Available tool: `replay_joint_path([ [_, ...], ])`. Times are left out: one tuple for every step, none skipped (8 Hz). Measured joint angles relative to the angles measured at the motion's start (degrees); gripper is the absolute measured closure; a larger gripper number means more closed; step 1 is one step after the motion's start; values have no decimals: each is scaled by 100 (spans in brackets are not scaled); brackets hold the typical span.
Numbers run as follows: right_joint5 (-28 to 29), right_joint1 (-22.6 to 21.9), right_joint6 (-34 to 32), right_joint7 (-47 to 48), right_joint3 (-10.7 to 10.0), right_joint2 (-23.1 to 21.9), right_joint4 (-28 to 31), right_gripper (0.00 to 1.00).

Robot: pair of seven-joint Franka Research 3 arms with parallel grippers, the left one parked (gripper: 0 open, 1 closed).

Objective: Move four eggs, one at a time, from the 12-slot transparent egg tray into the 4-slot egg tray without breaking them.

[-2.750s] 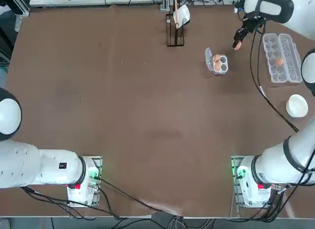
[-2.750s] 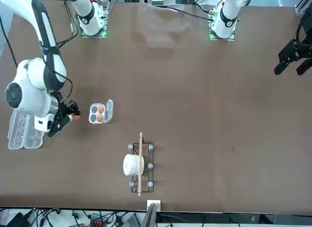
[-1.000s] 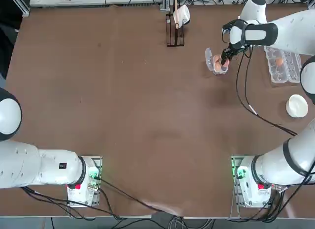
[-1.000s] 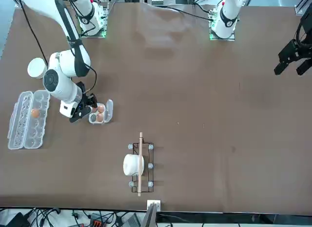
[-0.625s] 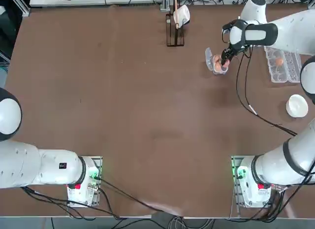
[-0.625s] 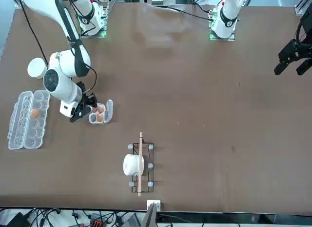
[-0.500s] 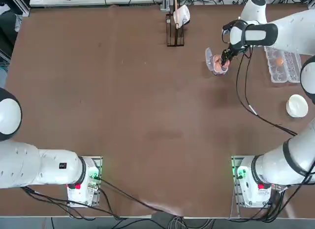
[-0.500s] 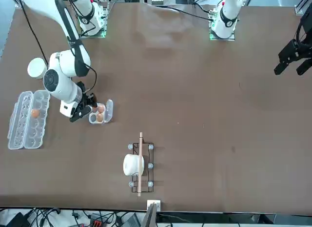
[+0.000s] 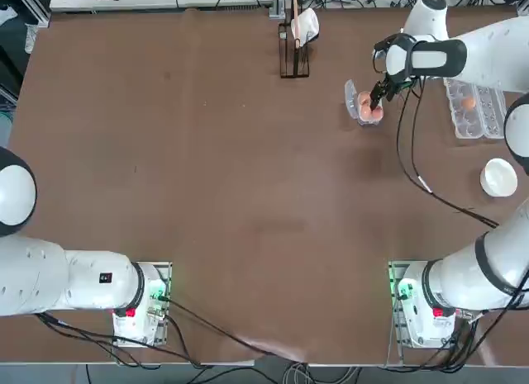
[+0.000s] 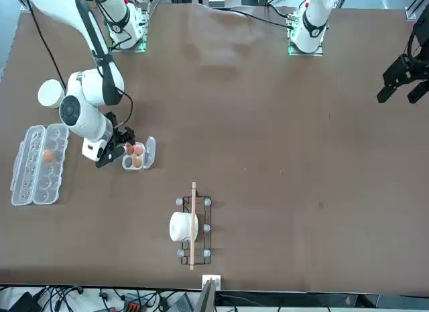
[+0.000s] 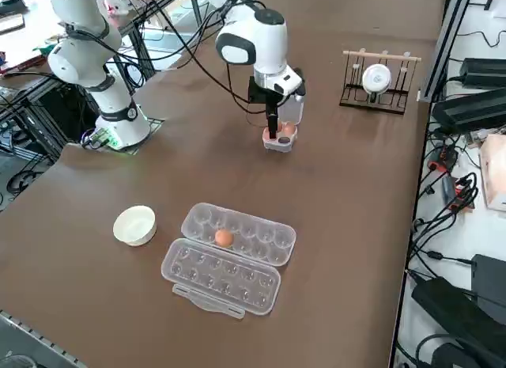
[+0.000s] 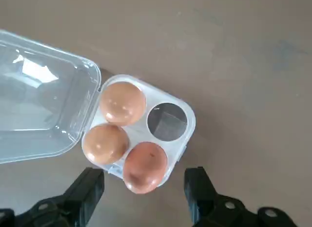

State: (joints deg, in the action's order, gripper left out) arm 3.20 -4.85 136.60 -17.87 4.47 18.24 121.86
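Right wrist view: the 4-slot egg tray (image 12: 187, 120) holds three eggs, with one cup bare. Two eggs (image 12: 122, 102) (image 12: 105, 143) sit along the side by the open lid flap (image 12: 41, 97); the third egg (image 12: 145, 167) lies in the cup on the far side from the flap, between the spread fingers (image 12: 87, 190) of the right gripper (image 12: 145, 188). Fingers stand apart on either side of that egg, not touching it.

Taking the small tray as landmark: in the top view, the gripper (image 9: 378, 101) hangs right over it. The 12-slot transparent egg tray (image 11: 237, 273) lies well apart from it, lid open, with one egg (image 11: 224, 238) in it, eleven cups bare. One white bowl (image 11: 134, 225) sits just beside the long tray. One wire rack (image 11: 376, 81) stands near the small tray.
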Motion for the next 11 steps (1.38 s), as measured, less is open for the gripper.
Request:
replay_joint_path([
  [0, 5, 13, 0, -12, -5, -8, 0],
  [0, 36, 15, 0, -63, -22, -49, 0],
  [-2, 151, -115, -54, -147, -56, -151, 0],
  [-11, 400, -459, -375, -195, -99, -348, 0],
  [-6, 722, -827, -811, -222, -140, -577, 0],
  [-5, 1015, -1024, -1129, -234, -183, -717, 0],
  [-11, 1236, -1125, -1387, -241, -245, -769, 0],
  [-18, 1416, -1201, -1749, -245, -306, -772, 0],
  [-20, 1622, -1219, -2251, -250, -325, -772, 0],
  [-55, 1896, -1216, -2860, -254, -323, -772, 0],
  [-151, 2190, -1193, -3519, -257, -321, -772, 0],
])
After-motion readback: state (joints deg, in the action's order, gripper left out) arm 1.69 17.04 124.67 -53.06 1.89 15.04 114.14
